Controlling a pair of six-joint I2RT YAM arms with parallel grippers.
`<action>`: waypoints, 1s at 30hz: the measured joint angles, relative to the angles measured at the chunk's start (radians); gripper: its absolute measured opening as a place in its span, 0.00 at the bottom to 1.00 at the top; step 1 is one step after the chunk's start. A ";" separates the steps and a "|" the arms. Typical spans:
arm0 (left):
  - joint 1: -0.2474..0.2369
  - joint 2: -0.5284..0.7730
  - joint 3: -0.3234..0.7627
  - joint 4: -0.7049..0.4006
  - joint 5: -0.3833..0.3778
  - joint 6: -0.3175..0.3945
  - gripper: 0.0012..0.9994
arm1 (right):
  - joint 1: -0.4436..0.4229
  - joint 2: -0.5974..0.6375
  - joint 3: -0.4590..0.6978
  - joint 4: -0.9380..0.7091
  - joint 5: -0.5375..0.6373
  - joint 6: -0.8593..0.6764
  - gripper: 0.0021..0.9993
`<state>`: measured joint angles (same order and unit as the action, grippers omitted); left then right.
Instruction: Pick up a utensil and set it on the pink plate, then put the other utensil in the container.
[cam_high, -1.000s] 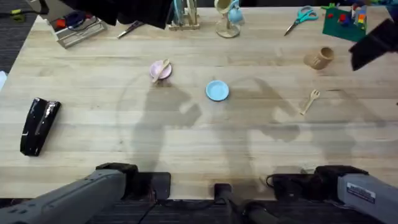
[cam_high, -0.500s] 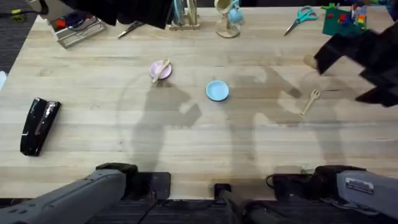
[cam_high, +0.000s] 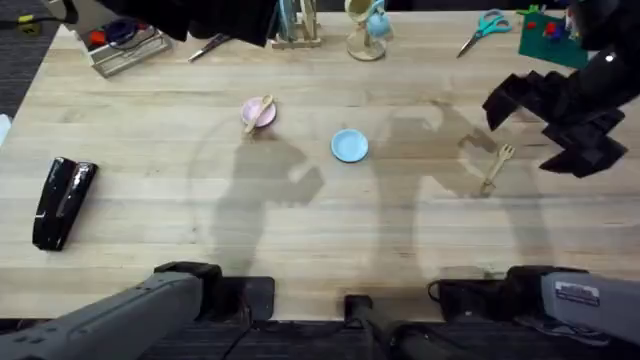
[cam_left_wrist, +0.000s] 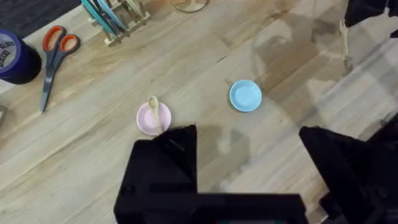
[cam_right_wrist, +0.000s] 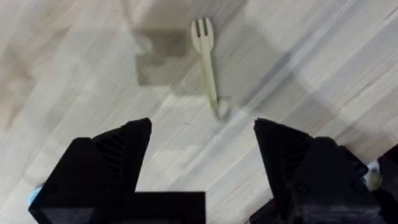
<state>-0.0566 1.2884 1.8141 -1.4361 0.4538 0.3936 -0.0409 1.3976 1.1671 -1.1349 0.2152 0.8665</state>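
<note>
The fork (cam_right_wrist: 206, 63) is seen flat on the worktop (cam_right_wrist: 74, 74) just ahead of the right jaws, which are spread wide and empty.

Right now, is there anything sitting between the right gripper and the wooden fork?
Nothing visible. In the right wrist view the open right gripper looks straight down on the fork, with bare table between them. The fork lies flat with clear wood all around it.

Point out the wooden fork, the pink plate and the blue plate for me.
wooden fork (cam_right_wrist: 206, 68), right wrist view, middle of the handle.
pink plate (cam_left_wrist: 147, 119), left wrist view, bare face beside the spoon.
blue plate (cam_high: 349, 146), overhead view, centre.
</note>
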 joint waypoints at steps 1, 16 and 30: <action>0.000 0.000 0.000 0.000 0.000 0.000 0.99 | -0.009 0.015 0.000 0.002 -0.001 0.000 1.00; 0.000 0.000 0.000 0.000 0.000 0.000 0.99 | -0.078 0.154 -0.138 0.237 -0.038 -0.117 1.00; 0.000 0.000 0.000 0.000 0.000 0.000 0.99 | -0.080 0.195 -0.201 0.324 -0.060 -0.136 1.00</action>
<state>-0.0566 1.2884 1.8141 -1.4361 0.4538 0.3939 -0.1211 1.5925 0.9661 -0.8109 0.1550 0.7306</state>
